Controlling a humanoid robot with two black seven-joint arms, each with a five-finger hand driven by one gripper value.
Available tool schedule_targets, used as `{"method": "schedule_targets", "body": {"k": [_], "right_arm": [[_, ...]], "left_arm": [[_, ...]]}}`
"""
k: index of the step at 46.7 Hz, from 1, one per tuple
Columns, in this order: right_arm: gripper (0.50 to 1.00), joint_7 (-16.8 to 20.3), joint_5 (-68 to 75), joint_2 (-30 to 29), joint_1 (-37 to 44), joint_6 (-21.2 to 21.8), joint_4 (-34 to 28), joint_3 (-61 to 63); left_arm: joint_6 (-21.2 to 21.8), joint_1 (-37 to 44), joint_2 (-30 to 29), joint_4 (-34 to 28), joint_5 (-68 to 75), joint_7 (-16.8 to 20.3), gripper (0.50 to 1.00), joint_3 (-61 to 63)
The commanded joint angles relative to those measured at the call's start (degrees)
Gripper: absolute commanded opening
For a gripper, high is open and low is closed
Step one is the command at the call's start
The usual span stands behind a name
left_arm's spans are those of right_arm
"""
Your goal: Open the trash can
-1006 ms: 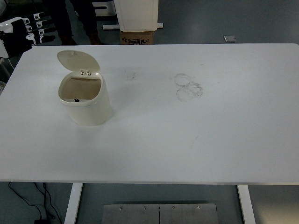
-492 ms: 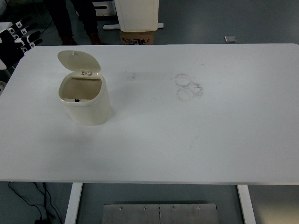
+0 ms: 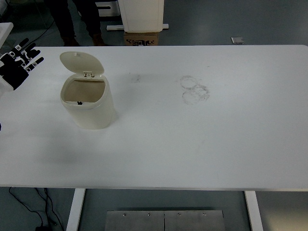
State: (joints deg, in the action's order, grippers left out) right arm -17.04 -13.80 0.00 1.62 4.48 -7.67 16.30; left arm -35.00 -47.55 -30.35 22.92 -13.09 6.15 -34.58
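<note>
A cream trash can (image 3: 90, 103) stands on the left part of the white table (image 3: 192, 134). Its lid (image 3: 80, 63) is swung up and back on the hinge, and the inside shows brownish and empty. My left hand (image 3: 19, 62), black with white joint markers, hovers over the table's left edge, well to the left of the can and apart from it. Its fingers are spread and hold nothing. The right arm does not show.
Grey ring-shaped smudges (image 3: 194, 89) mark the table's middle. Beyond the far edge stand a person's legs (image 3: 72, 21), a cardboard box (image 3: 142, 37) and a white unit (image 3: 140, 14). Cables (image 3: 33, 211) lie on the floor under the near left corner.
My left hand has come down from beyond the table's far left corner to over the left edge, a little nearer the can. The can and its raised lid have not moved.
</note>
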Motion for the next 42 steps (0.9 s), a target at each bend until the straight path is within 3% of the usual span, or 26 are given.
{"method": "schedule_targets", "body": {"k": [1,18,42], "right_arm": [[0.991,-0.01,0.0,0.0,-0.03,0.0,0.02,-0.04],[0.991,-0.01,0.0,0.0,-0.03,0.0,0.02,-0.04],[0.991,-0.01,0.0,0.0,-0.03,0.0,0.02,-0.04]], "left_arm": [[0.0,0.18,-0.06,0.02,-0.54,0.0,1.0,-0.31],[0.0,4.75,0.03,0.02,-5.28,0.0,1.0,-2.95],[0.1,4.05,0.29,0.02,-5.11,0.0,1.0,-3.03]]}}
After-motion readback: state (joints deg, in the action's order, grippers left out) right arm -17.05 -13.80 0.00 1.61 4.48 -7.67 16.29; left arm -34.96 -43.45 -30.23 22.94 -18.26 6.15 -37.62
